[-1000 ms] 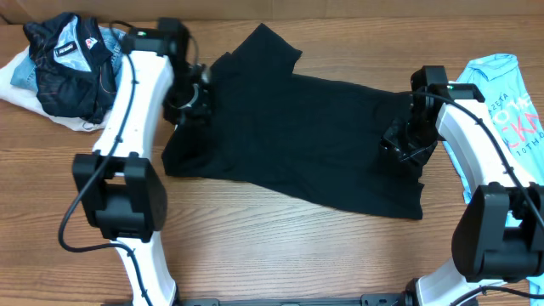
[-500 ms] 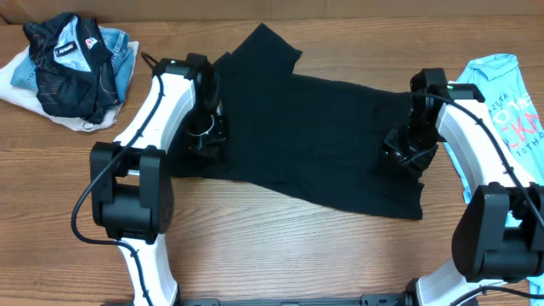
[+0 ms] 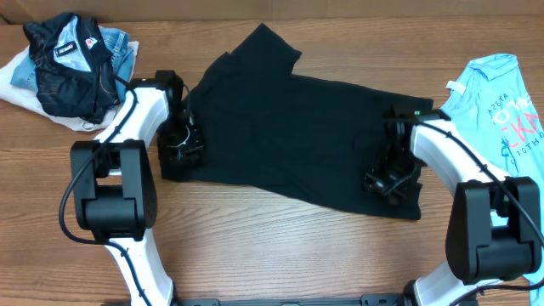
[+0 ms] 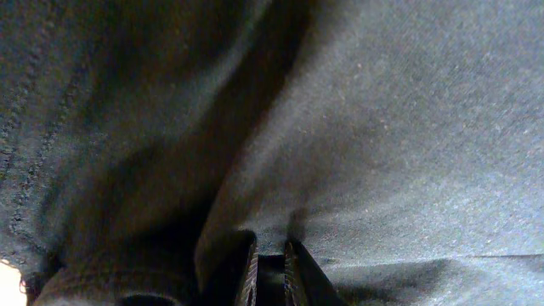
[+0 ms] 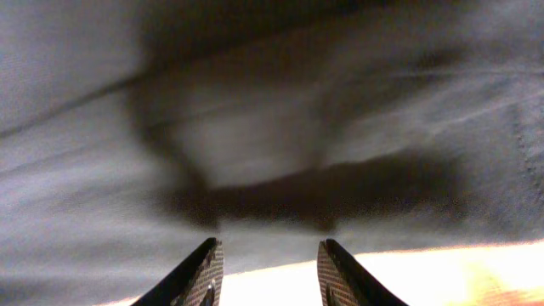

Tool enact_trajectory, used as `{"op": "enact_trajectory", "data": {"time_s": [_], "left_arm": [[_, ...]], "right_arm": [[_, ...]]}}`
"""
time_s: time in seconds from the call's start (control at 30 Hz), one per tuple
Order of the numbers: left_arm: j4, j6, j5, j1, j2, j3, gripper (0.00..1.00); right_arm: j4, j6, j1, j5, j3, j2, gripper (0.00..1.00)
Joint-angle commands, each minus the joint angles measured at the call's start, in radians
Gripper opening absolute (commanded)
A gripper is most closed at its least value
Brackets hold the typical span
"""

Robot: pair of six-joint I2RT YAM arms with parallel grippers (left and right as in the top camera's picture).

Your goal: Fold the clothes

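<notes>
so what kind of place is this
Likely a robot lab workbench for laundry practice: a left arm and right arm at a wooden table, a black T-shirt spread out, and a dark jacket heaped aside.

I count one black T-shirt, one light blue T-shirt, one dark jacket, one left gripper, one right gripper

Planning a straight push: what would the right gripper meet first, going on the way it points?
The black T-shirt: the right gripper, jaws open, aims at cloth just inside its edge, with the table showing beside it. Nothing else seems to lie between, though depth is unclear.
</notes>
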Motion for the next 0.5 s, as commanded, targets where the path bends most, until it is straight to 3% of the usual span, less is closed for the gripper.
{"op": "enact_trajectory", "data": {"time_s": [0.0, 0.27, 0.47], "left_arm": [[0.006, -0.012, -0.023, 0.027, -0.01, -0.011, 0.17], [-0.002, -0.023, -0.079, 0.056, -0.01, -0.035, 0.2], [0.022, -0.092, -0.153, 0.09, -0.01, -0.123, 0.17]], "right_arm": [[0.028, 0.038, -0.003, 0.002, -0.056, -0.004, 0.4], [0.115, 0.043, -0.003, 0.004, -0.14, -0.004, 0.42], [0.115, 0.062, -0.035, 0.039, -0.14, -0.004, 0.42]]}}
